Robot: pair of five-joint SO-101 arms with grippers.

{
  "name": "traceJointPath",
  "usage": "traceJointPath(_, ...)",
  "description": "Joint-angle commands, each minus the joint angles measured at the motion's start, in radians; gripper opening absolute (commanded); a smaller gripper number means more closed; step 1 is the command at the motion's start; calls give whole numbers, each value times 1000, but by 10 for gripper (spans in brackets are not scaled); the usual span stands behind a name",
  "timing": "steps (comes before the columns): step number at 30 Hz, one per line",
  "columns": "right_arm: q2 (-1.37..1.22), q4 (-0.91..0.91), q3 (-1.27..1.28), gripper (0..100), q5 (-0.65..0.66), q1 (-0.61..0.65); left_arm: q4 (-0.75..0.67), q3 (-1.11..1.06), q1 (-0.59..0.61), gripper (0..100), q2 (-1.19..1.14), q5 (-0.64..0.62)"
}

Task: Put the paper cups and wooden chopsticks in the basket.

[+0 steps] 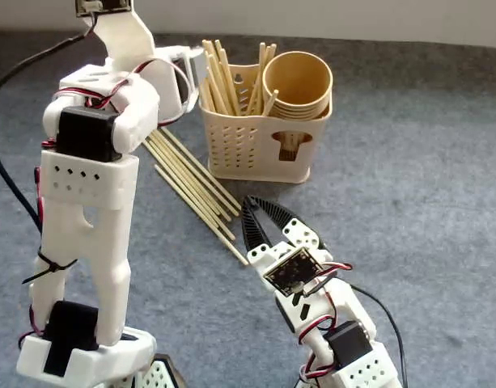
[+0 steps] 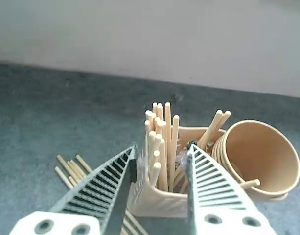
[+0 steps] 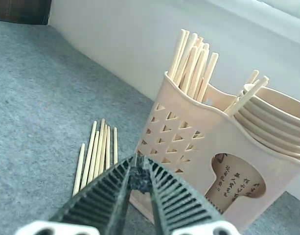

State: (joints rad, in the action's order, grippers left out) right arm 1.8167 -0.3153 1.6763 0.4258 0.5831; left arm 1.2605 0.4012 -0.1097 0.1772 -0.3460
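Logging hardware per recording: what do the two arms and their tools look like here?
Both the left arm and right arm have white printed shells with black servo blocks and thin red, black and white wires at the joints. A thicker black cable trails off the left arm. The left tool and right tool have dark, ribbed, triangular fingers on white bases.

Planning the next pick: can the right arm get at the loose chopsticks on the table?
Probably yes: the loose chopsticks lie uncovered beside the basket, and the right gripper, shut and empty, sits close to their near ends with nothing between.
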Motion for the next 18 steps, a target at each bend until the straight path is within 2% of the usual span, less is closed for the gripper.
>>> traceJointPath(1,10,-4,97,6,11,-8,138,93,59,174,18,-2)
traceJointPath(7,10,-4,97,6,11,-10,325,107,188,174,18,-2)
traceJointPath(11,10,-4,97,6,11,-10,468,96,229,174,5,-2)
traceJointPath(15,10,-4,97,6,11,-10,463,-45,226,174,5,-11)
traceJointPath(18,10,-4,97,6,11,-10,370,-194,225,174,5,-83)
